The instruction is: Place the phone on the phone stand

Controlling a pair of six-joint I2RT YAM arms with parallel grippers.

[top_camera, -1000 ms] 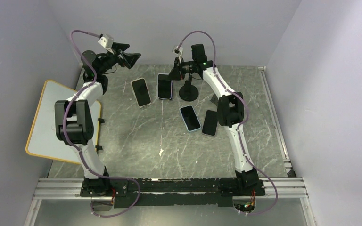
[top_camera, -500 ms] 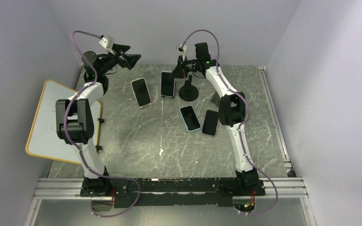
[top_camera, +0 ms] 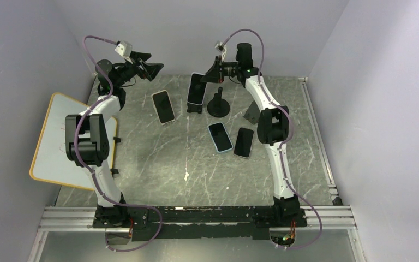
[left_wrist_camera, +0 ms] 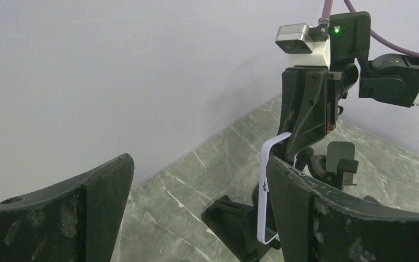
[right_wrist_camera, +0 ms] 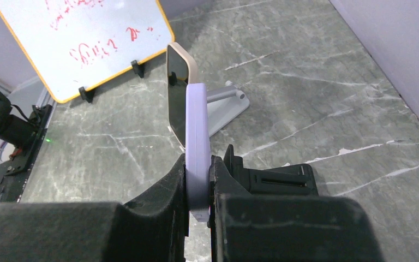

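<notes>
Clamping the lilac phone (right_wrist_camera: pixel 197 136) above a black stand (right_wrist_camera: pixel 275 180), right gripper (right_wrist_camera: pixel 199 172) (left gripper (left_wrist_camera: pixel 199 207) spread wide, empty).

The only writing in view is red marker handwriting on the whiteboard (right_wrist_camera: pixel 43 54), seen from the right wrist camera. One line runs along the top edge of that view and is partly cut off. A second scrawl sits lower, near the middle of the board. A short mark lies to the right of it, close to the orange frame. The strokes are loose, and no word or number can be read. In the top external view the board is too pale and small to show any strokes.
</notes>
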